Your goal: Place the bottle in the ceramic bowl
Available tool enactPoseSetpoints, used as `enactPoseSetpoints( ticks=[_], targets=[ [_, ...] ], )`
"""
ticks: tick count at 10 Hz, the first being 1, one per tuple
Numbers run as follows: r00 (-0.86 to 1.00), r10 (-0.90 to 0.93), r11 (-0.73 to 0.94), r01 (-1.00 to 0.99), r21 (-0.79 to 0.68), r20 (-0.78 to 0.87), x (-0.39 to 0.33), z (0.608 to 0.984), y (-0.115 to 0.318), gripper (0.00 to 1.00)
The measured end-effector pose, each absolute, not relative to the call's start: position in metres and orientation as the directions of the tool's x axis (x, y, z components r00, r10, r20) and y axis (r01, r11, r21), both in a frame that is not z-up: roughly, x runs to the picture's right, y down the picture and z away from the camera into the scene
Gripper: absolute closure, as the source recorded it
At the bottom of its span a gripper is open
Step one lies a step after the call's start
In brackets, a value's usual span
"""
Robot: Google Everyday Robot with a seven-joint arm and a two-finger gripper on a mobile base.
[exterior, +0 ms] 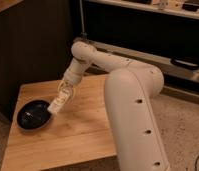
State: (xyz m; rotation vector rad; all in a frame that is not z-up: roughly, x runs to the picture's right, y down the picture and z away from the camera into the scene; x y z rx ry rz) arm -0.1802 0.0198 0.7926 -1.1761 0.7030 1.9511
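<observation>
The ceramic bowl (33, 116) is sitting on the left part of the wooden table (88, 131). The bottle (56, 105) is hanging tilted at the bowl's right rim. The gripper (65, 92) is clasping the bottle's upper end, with the arm (100, 59) reaching in from the right.

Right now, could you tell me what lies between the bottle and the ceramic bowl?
Nothing: in the camera view the bottle, held by the gripper, hangs at the rim of the ceramic bowl.
</observation>
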Motion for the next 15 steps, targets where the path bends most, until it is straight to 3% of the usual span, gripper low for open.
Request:
enactPoseSetpoints(
  ticks=[3, 15],
  targets=[
    [-0.386, 0.265, -0.616, -0.773, 0.153, -0.883, -0.173, 0.802, 0.017, 1.00],
    [-0.281, 0.348, -0.581, -0.814, 0.029, -0.894, -0.211, 0.807, 0.004, 1.00]
  ],
)
